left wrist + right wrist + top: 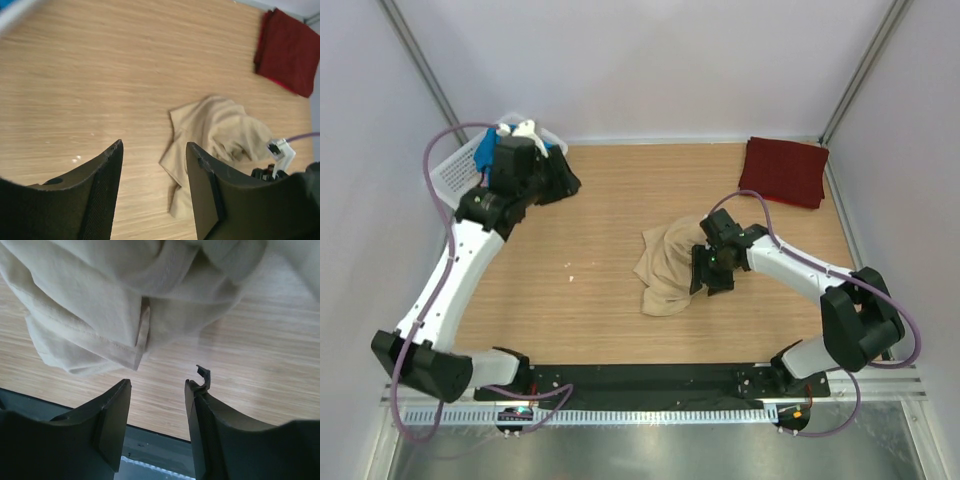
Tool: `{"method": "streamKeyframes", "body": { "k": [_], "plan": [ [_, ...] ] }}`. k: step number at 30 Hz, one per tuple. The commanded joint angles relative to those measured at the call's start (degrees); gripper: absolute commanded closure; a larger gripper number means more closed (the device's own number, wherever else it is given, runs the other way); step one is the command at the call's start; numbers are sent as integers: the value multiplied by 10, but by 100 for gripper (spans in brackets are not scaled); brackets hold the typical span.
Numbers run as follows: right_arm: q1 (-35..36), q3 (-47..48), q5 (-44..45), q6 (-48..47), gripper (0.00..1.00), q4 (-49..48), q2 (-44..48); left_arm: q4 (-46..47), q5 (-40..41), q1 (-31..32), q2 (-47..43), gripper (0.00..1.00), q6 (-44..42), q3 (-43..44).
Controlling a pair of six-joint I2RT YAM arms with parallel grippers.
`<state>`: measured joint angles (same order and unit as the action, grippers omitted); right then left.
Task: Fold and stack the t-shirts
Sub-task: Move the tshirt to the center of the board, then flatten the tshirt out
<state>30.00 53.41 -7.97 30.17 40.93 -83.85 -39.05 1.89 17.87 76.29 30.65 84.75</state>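
Note:
A tan t-shirt (665, 265) lies crumpled in the middle of the table. It also shows in the left wrist view (220, 130) and the right wrist view (100, 300). A maroon t-shirt (783, 170) lies folded at the back right and shows in the left wrist view (287, 50). A blue t-shirt (485, 155) sits in the basket, partly hidden by the left arm. No pink t-shirt is visible. My left gripper (154, 150) is open and empty, raised beside the basket (558, 183). My right gripper (157, 385) is open and empty at the tan shirt's right edge (710, 283).
A white lattice basket (450, 170) stands at the back left corner. White walls enclose the table on three sides. A black rail (650, 378) runs along the near edge. Bare wood (590, 215) lies between the basket and the tan shirt.

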Motion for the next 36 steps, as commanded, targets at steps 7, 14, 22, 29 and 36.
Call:
{"method": "streamKeyframes", "body": {
  "k": [7,14,22,29,36],
  "plan": [
    [19,-64,-40,57,52,-105,37,63,20,268,-46,49,172,-248],
    [-56,-13,146,22,47,40,90,92,32,364,88,33,128,-167],
    [-204,-1,106,-5,35,14,92,77,41,375,300,26,107,12],
    [-236,23,52,-20,33,-39,23,-25,65,374,426,23,96,141],
    [-238,39,37,-20,36,-77,-26,-41,35,357,462,44,83,153]
  ]
}}
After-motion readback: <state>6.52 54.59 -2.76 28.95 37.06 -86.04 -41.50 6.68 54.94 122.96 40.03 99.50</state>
